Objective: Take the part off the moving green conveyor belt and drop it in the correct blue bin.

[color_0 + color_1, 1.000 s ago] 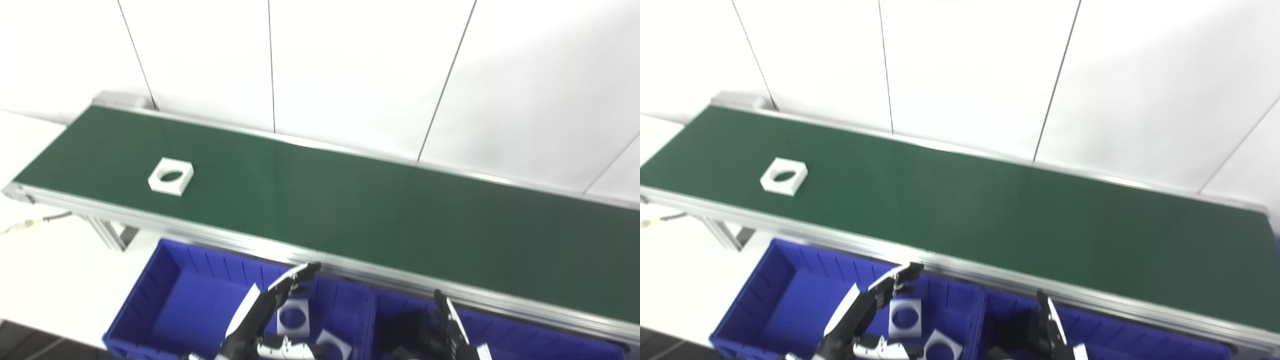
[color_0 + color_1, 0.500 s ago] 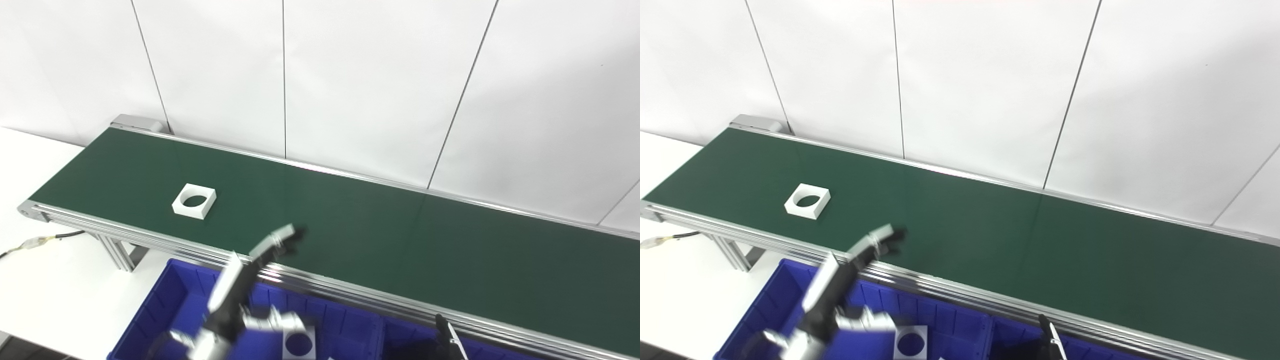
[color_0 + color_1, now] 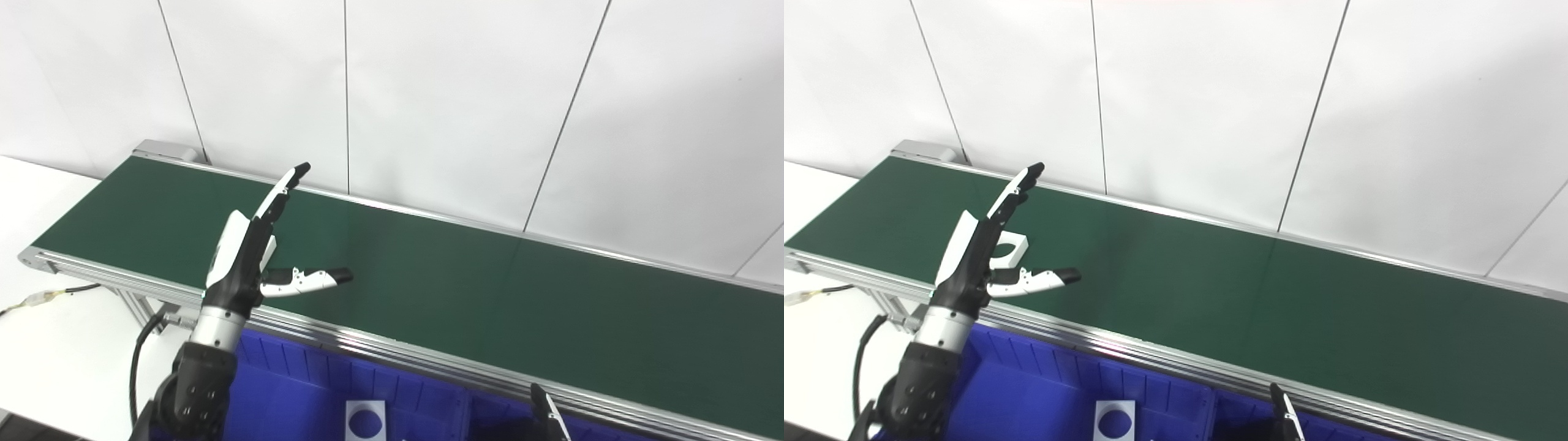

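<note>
"Why is the left hand up over the green conveyor belt?"

"I think it is getting ready to grab. Its fingers point up and the thumb sticks out sideways, so it is wide open and holds nothing. The white square part with the round hole sits on the belt just behind it."

"Can you see the whole part?"

"No. The hand hides most of it; in the left eye view it is hidden almost fully."

"And the right hand?"

"Only a tip pokes up at the bottom edge. I cannot tell if it is open."

"What's below?"

"A blue bin, cut off, with maybe a similar white piece inside."
</note>
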`<action>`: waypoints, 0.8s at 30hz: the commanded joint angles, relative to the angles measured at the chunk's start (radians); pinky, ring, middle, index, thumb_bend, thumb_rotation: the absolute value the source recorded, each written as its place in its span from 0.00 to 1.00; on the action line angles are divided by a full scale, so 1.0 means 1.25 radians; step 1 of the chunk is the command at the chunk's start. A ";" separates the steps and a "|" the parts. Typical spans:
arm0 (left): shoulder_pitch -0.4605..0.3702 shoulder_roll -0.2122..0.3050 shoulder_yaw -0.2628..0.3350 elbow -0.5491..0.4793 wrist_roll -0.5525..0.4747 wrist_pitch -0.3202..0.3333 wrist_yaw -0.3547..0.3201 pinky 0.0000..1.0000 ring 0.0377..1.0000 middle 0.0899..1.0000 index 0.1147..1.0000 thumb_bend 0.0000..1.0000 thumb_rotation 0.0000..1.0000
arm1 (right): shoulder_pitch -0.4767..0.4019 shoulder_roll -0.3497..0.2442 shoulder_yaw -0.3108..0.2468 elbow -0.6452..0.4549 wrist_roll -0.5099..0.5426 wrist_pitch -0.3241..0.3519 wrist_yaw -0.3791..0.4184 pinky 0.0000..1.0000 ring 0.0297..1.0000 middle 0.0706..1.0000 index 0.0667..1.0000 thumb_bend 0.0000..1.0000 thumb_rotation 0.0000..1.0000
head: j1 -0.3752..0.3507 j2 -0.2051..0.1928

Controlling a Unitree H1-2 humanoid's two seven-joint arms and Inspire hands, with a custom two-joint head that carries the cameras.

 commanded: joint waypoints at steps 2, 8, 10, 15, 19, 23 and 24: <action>-0.056 0.032 0.007 0.016 0.014 0.005 0.013 0.87 0.94 0.96 0.94 0.84 0.47 | -0.008 0.007 0.001 -0.010 0.004 -0.069 -0.012 0.91 0.94 0.94 0.95 0.62 0.35 | -0.001 0.001; -0.115 0.138 0.003 0.134 -0.030 -0.069 -0.023 0.90 0.97 0.99 0.97 0.82 0.42 | -0.006 0.012 0.001 -0.006 0.009 -0.092 -0.015 0.90 0.94 0.94 0.95 0.62 0.34 | -0.020 0.006; -0.139 0.184 0.000 0.189 -0.053 -0.104 -0.041 0.91 0.98 1.00 0.98 0.82 0.41 | -0.006 0.014 0.000 -0.003 0.008 -0.098 -0.018 0.89 0.94 0.94 0.94 0.62 0.35 | -0.028 0.011; -0.198 0.279 -0.020 0.319 -0.097 -0.189 -0.092 0.95 0.98 0.99 0.96 0.86 0.39 | -0.008 0.015 0.001 0.000 0.009 -0.106 -0.016 0.88 0.93 0.93 0.94 0.62 0.33 | -0.037 0.016; -0.240 0.327 -0.045 0.385 -0.100 -0.216 -0.127 0.95 0.98 0.98 0.94 0.86 0.32 | -0.012 0.014 0.000 0.006 0.012 -0.112 -0.013 0.88 0.92 0.93 0.94 0.64 0.35 | -0.042 0.022; -0.279 0.357 -0.074 0.417 -0.099 -0.202 -0.180 0.93 0.97 0.98 0.95 0.87 0.26 | -0.013 0.015 -0.001 0.005 0.012 -0.114 -0.013 0.88 0.92 0.92 0.93 0.64 0.35 | -0.050 0.032; -0.290 0.363 -0.083 0.430 -0.100 -0.207 -0.194 0.91 0.96 0.98 0.95 0.86 0.23 | -0.013 0.015 -0.002 0.003 0.012 -0.112 -0.013 0.87 0.92 0.92 0.93 0.64 0.34 | -0.051 0.034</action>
